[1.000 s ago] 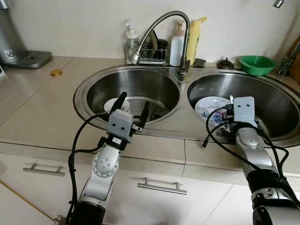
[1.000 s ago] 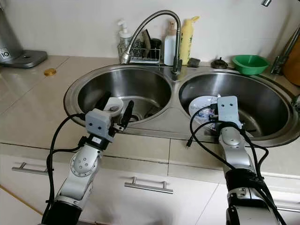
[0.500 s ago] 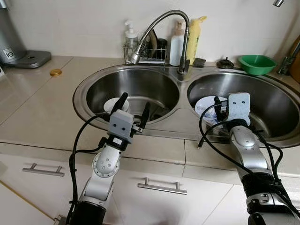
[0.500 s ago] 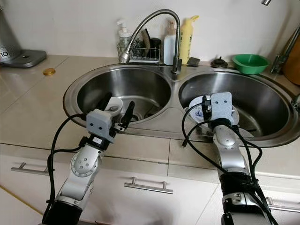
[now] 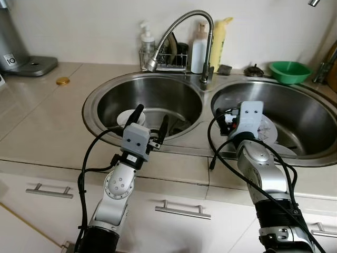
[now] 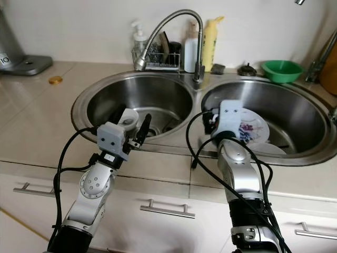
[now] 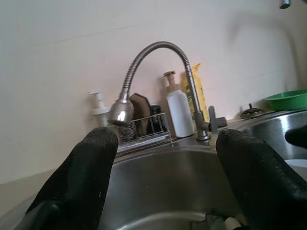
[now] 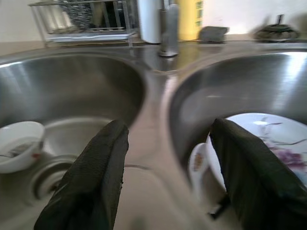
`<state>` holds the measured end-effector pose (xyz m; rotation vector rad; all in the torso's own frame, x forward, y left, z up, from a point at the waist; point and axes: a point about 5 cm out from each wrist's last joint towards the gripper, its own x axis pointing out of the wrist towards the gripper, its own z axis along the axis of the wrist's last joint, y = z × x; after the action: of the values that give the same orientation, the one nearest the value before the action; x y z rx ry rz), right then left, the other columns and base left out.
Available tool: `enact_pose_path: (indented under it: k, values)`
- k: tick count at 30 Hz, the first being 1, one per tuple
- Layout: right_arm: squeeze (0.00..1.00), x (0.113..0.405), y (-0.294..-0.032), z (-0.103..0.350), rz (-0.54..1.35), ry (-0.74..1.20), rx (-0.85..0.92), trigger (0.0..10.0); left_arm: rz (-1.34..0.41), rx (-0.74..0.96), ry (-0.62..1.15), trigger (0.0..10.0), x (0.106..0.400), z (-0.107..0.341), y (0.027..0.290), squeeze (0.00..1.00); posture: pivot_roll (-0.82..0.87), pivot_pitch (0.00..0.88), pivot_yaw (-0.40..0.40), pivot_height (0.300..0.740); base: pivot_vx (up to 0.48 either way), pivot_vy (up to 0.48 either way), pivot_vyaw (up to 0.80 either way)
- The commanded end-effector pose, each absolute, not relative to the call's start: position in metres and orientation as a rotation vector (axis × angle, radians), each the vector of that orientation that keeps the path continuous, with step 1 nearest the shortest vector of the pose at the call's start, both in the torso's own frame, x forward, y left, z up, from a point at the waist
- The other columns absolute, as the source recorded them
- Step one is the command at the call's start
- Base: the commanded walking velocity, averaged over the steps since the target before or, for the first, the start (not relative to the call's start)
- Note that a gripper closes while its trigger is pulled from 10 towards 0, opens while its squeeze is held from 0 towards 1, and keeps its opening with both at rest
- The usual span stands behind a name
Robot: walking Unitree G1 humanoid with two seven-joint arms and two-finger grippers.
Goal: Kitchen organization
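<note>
A white bowl (image 5: 128,116) lies in the left sink basin (image 5: 158,95), also seen as the bowl (image 8: 18,151). A floral plate (image 5: 267,128) leans in the right basin (image 5: 300,113), with a small white piece (image 8: 196,163) beside it. My left gripper (image 5: 152,114) hovers over the near rim of the left basin, just beside the bowl, open and empty. My right gripper (image 8: 170,129) is open and empty at the left side of the right basin, facing the ridge between the basins, with the plate by one finger (image 8: 249,177).
A flexible faucet (image 5: 179,29) arches over the left basin. Behind it stand a wire rack (image 5: 163,60), soap bottles (image 5: 199,50) and a yellow bottle (image 5: 218,45). A green bowl (image 5: 288,71) sits back right, and a gold disc (image 5: 63,81) and an appliance base (image 5: 34,66) back left.
My right arm has swung left, from over the plate to the divider side of the right basin. The left arm has stayed put.
</note>
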<state>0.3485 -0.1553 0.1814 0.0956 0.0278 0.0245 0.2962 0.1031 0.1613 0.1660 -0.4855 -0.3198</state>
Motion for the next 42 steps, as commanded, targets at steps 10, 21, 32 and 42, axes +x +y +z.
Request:
enact_pose_path:
  k: [10,21,32,42]
  values:
    - [0.0,0.333,-0.14,0.236,0.247,-0.26,0.14,10.0,-0.315,0.181,-0.468,10.0,0.298,0.159,0.108,0.0,0.05,0.0,0.022,0.74,0.0,0.459,0.0]
    - [0.0,0.322,-0.139,0.228,0.256,-0.307,0.036,10.0,-0.316,0.179,-0.477,10.0,0.298,0.16,0.107,0.0,0.04,0.0,0.023,0.74,0.0,0.317,0.0]
    - [0.0,0.316,-0.14,0.217,0.254,-0.315,0.005,10.0,-0.319,0.176,-0.48,10.0,0.296,0.159,0.106,0.0,0.04,0.0,0.022,0.74,0.0,0.0,-0.22]
    - [0.0,0.311,-0.135,0.214,0.257,-0.364,0.016,10.0,-0.328,0.2,-0.473,10.0,0.297,0.158,0.104,0.0,0.04,0.0,0.022,0.74,0.0,-0.029,-0.56]
